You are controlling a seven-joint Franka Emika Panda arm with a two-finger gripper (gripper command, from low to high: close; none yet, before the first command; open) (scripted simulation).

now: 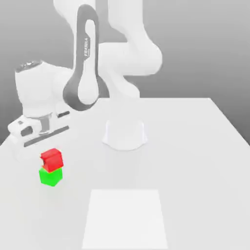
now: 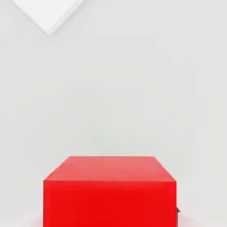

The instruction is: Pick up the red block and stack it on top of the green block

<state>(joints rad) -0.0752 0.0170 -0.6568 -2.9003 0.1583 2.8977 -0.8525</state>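
Two cubes are sitting near the desk (image 1: 195,146) edge at the exterior view's left: the red block (image 1: 52,159) is showing just above the green block (image 1: 51,176), its lower face looking as if it is touching the green top, though I cannot be sure it is resting there. I am reading the hand (image 1: 41,146) as clenched on the red block; in the hand view the red block (image 2: 110,190) is sitting right up close under the camera, which suits a grasp.

What is worrying me: the red cube is sitting slightly off the green one, shifted and twisted a little in the exterior view. If I am letting go while it is overhanging or not fully seated, it could be tipping off an edge or nudging the green cube sideways. Pulling away crookedly could also be dragging the top cube with the hand.

As for heading, both are cubes, so neither is offering a long axis. The red one is standing flat, top face up, with its sides turned a touch against the green cube's sides
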